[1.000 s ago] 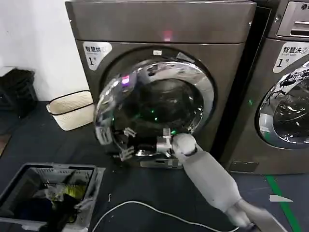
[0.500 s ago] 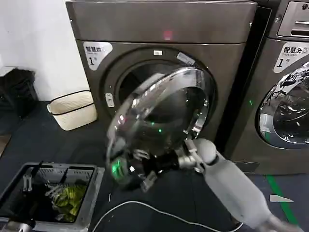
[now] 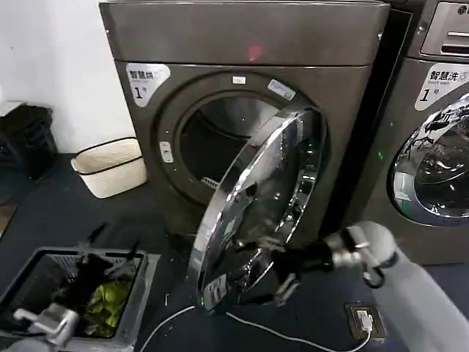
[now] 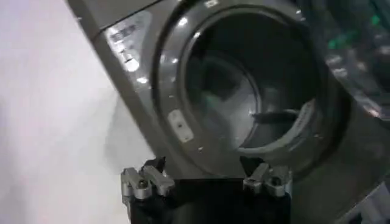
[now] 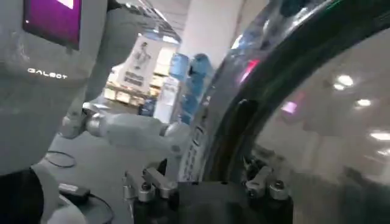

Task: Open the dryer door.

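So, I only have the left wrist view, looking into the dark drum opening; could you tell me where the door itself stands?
Observer: The round, chrome-rimmed glass dryer door stands wide open, hinged right of the opening.
Operator: Thank you. Where is the right arm?
Observer: The right gripper is at the door's lower part, its fingers spread with the rim between them.
Operator: And my left gripper?
Observer: The left gripper is held up over the grey plastic basket.
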